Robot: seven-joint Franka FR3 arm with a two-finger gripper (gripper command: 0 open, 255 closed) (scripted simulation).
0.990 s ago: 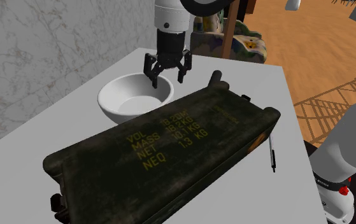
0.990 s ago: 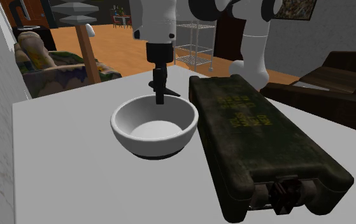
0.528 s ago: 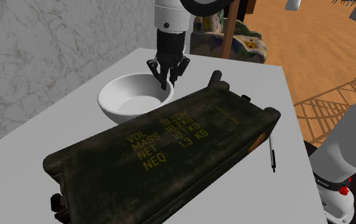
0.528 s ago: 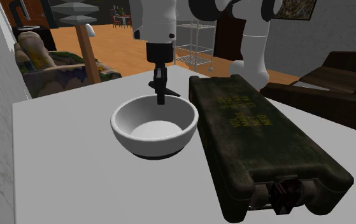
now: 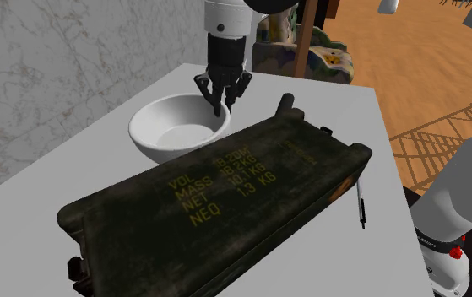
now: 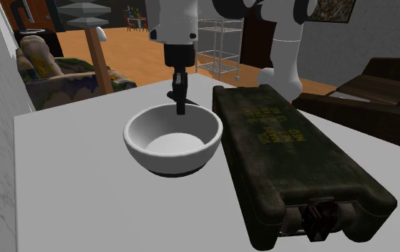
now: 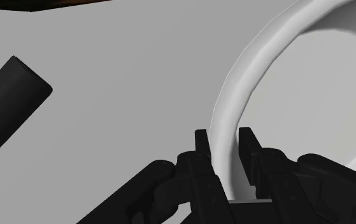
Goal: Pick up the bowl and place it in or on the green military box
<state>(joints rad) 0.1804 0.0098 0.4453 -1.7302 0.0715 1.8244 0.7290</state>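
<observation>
– Bowl (image 5: 179, 128) first: where is it, and how will it handle?
– It is on the tabletop (image 5: 73, 160), just beside the long side of the box (image 5: 225, 190). It looks white, thick-walled and stiff, with a smooth finish that is likely slippery. I'd judge it fairly light, but breakable if dropped.
– Where should it be held?
– By the rim, and that is where the hand (image 7: 224, 143) is. It has narrowed onto the rim at the bowl's far edge in the second exterior view. One finger (image 7: 200, 143) is outside the wall and the other inside, clasping it. A pinch on one side could let the bowl tip or swing, so a slow, level lift seems wise. I cannot tell whether it is off the tabletop yet.
– And the box?
– It is dark green with the lid shut and yellow lettering on a flat top. The bowl would have to go on top, and the lid looks broad enough for it.
– What about the surface and the room?
– The tabletop is plain pale grey and smooth, so a nudged bowl might slide. A marbled grey wall (image 5: 48, 51) runs along the shoulder view's left, and an orange wood floor (image 5: 411, 59) lies beyond the tabletop. A patterned armchair (image 6: 55, 71) stands behind it, and a dark sofa (image 6: 377, 86) is at the second exterior view's right.
</observation>
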